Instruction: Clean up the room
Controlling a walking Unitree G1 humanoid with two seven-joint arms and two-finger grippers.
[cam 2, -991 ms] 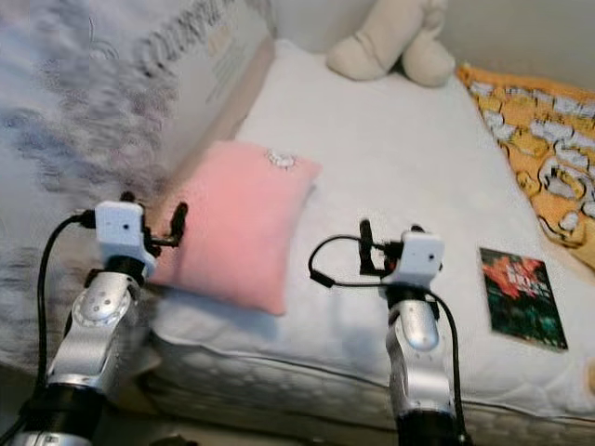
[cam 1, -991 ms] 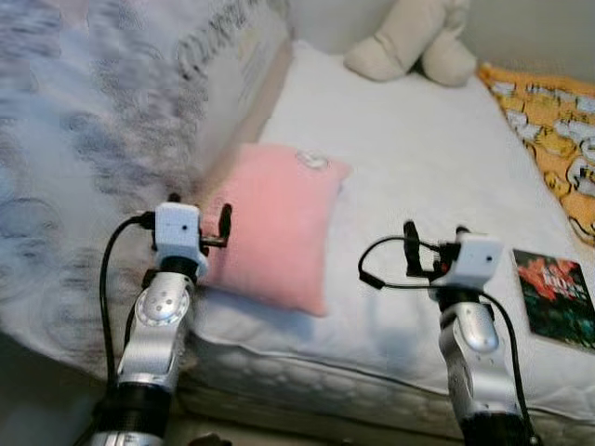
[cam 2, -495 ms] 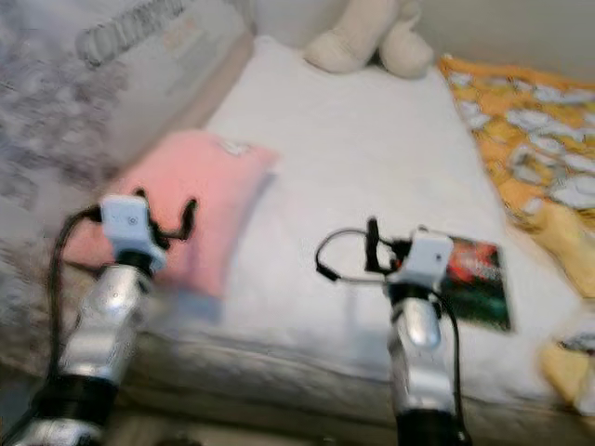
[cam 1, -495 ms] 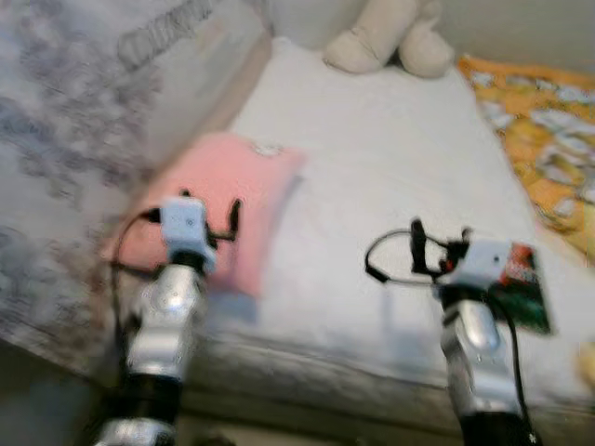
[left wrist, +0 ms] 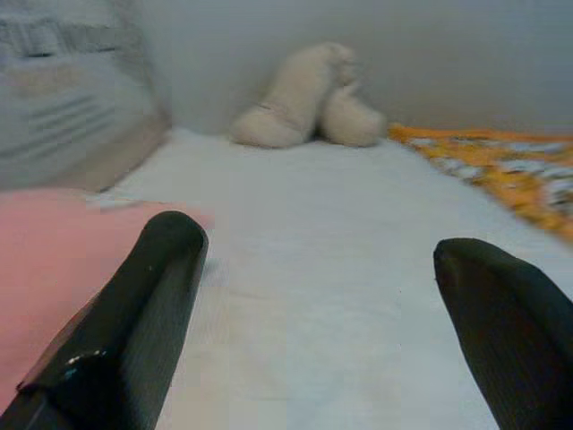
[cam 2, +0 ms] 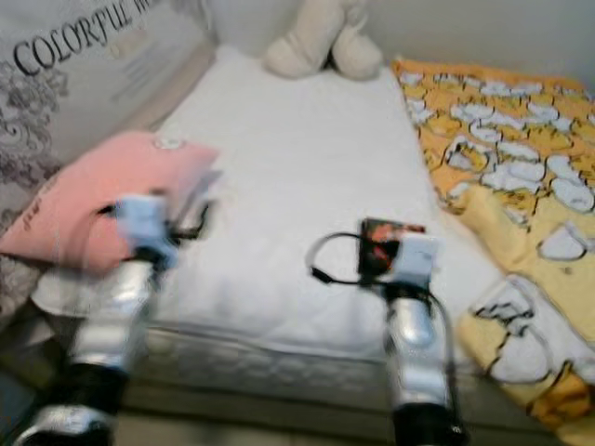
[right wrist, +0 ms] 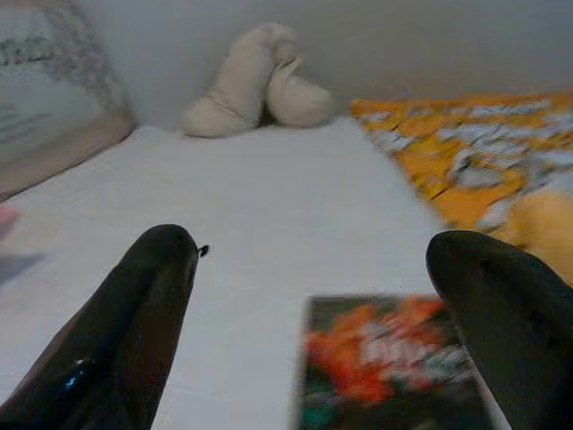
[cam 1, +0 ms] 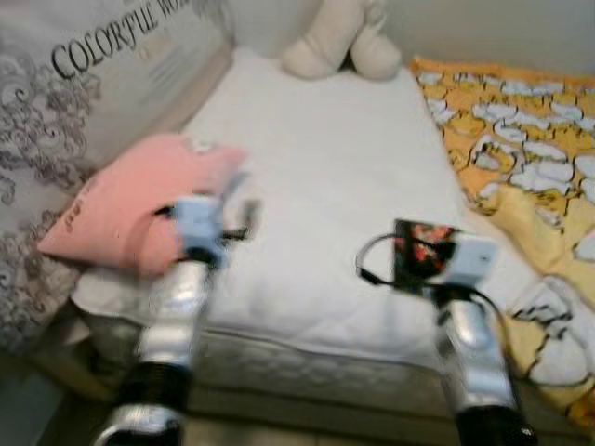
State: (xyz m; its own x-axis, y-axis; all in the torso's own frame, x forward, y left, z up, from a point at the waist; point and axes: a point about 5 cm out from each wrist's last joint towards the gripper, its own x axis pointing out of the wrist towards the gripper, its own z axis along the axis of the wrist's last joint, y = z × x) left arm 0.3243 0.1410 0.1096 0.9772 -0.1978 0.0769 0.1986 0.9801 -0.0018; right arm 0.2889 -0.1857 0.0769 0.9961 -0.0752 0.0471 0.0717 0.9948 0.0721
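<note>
both grippers open and empty; book lies just ahead of the right gripper's jaws, likely next pickup.

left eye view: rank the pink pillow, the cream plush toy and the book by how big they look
1. pink pillow, largest by a clear margin
2. cream plush toy, though it lies farthest from the camera and is cut by the top edge
3. book, smallest, partly hidden behind the right end effector
</note>
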